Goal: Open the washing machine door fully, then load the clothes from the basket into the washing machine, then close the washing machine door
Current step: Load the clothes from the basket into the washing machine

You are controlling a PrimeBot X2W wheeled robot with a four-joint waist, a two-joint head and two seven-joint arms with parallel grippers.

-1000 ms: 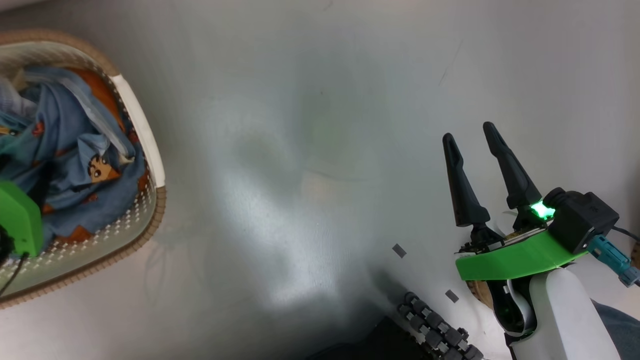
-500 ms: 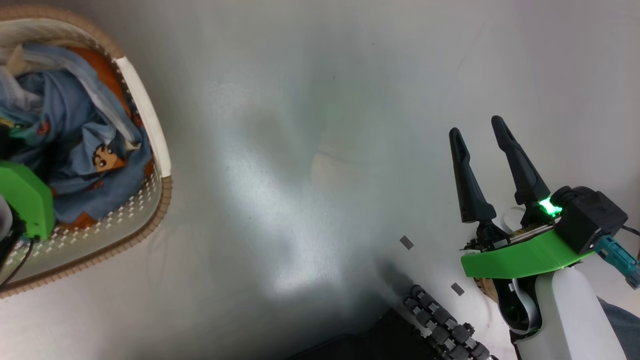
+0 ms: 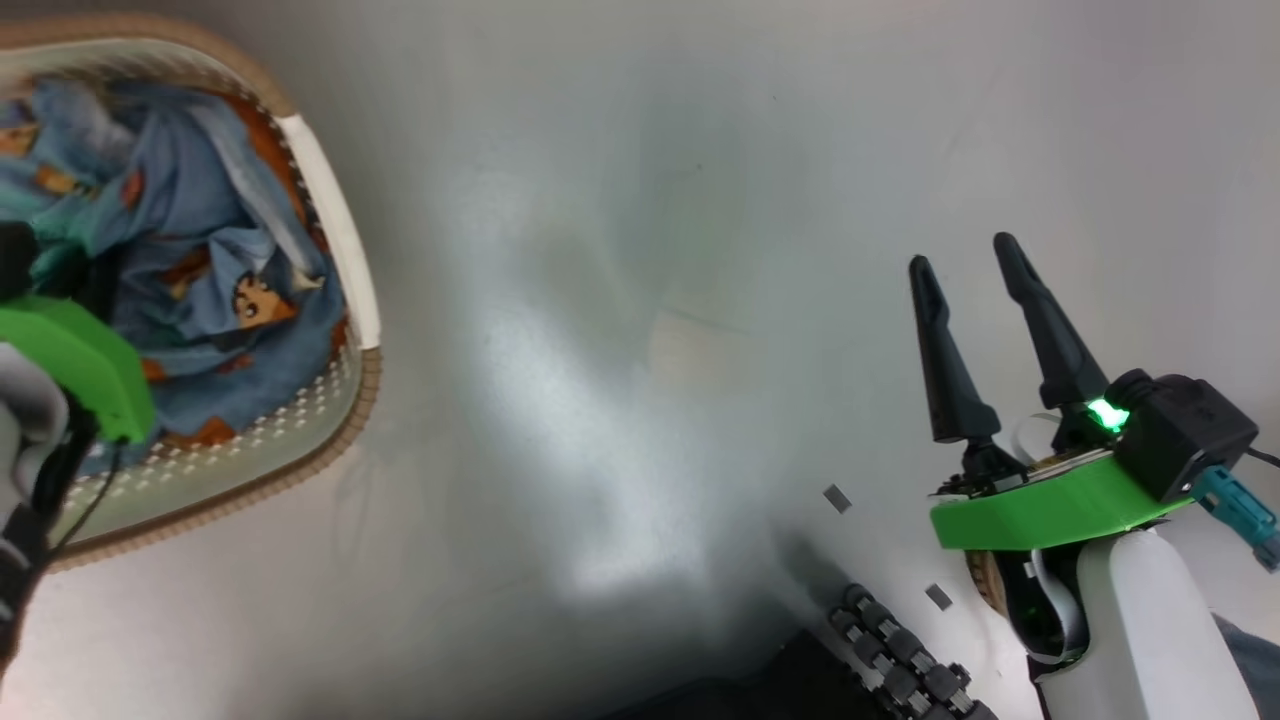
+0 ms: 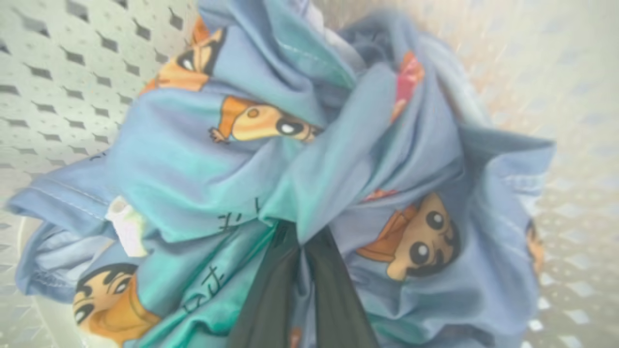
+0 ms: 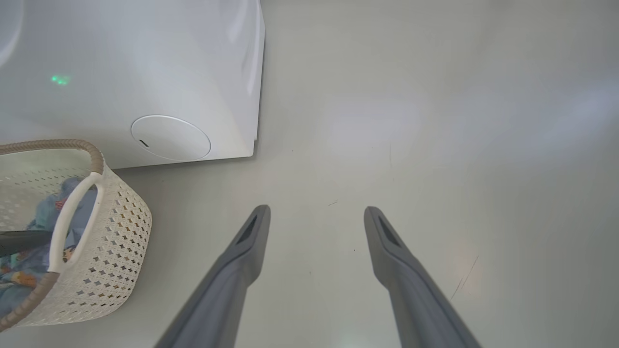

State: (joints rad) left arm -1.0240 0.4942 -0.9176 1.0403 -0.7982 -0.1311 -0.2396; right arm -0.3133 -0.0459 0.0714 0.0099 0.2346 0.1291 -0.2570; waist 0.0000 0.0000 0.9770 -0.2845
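One cream perforated basket [image 3: 250,452] with a brown woven rim stands on the grey floor [image 3: 650,300], just beside the corner of one white washing machine [image 5: 145,72]. Inside it lies a crumpled heap of light blue clothes [image 3: 200,250] printed with orange-brown cartoon figures; the number of garments cannot be told. The left gripper [image 4: 299,251] reaches into the basket, its two dark fingers pinched together on a fold of the clothes. The right gripper [image 3: 965,255] hangs over bare floor, well apart, its two fingers spread and empty. Two small grey squares [image 3: 837,497] mark the floor nearby.
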